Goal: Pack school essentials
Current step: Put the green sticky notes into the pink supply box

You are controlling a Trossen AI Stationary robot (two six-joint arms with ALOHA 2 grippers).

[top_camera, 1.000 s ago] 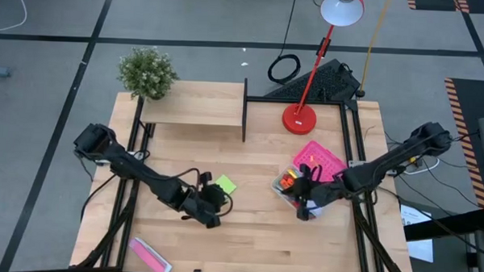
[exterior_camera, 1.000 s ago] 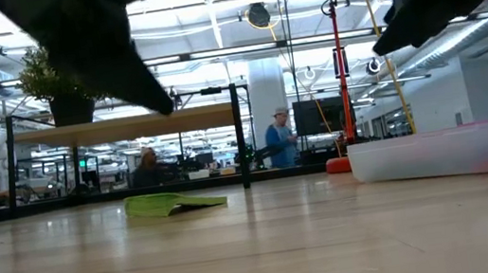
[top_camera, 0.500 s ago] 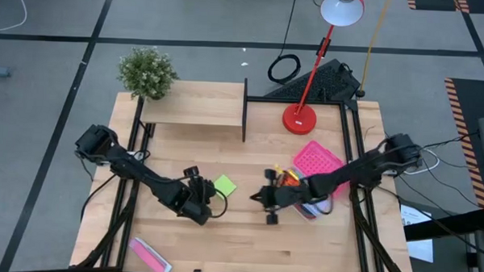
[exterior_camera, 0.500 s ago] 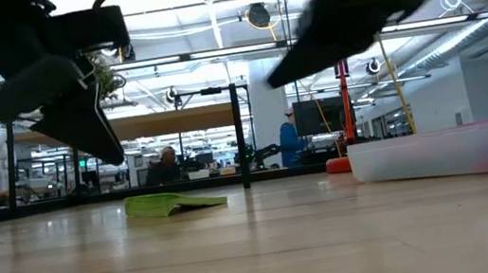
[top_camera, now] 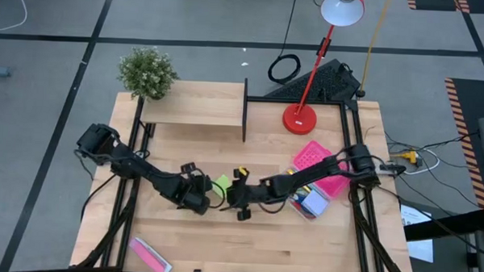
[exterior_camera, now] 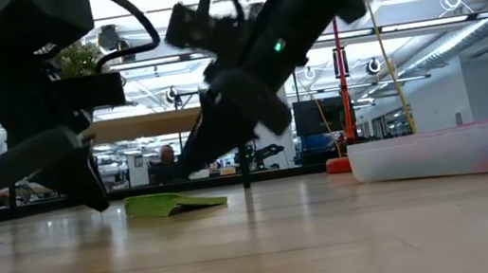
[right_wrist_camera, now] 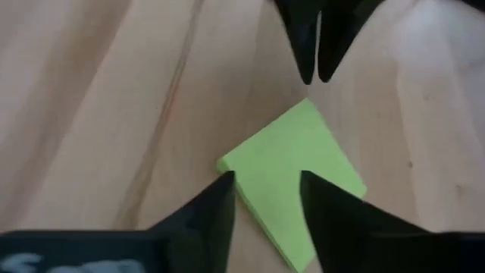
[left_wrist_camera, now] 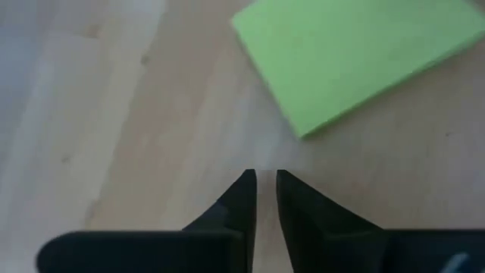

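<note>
A green sticky-note pad (top_camera: 222, 184) lay flat on the wooden bench (top_camera: 246, 241), near the middle. It was a thin, smooth square of paper, turned so its corners pointed at the two arms, like a diamond. One edge curled up a little in the low view.

The left gripper (left_wrist_camera: 263, 182) was low over the bench just beside the pad, with one corner of the pad in front of it. Its jaws were almost together, with only a thin gap, and held nothing.

The right gripper (right_wrist_camera: 265, 186) reached in from the other side. Its jaws were spread apart over a corner of the pad, not squeezing it.

A clear plastic box (top_camera: 304, 204) with small colored things inside sat on the right side of the bench, next to a pink lid (top_camera: 320, 164) full of little holes.
</note>
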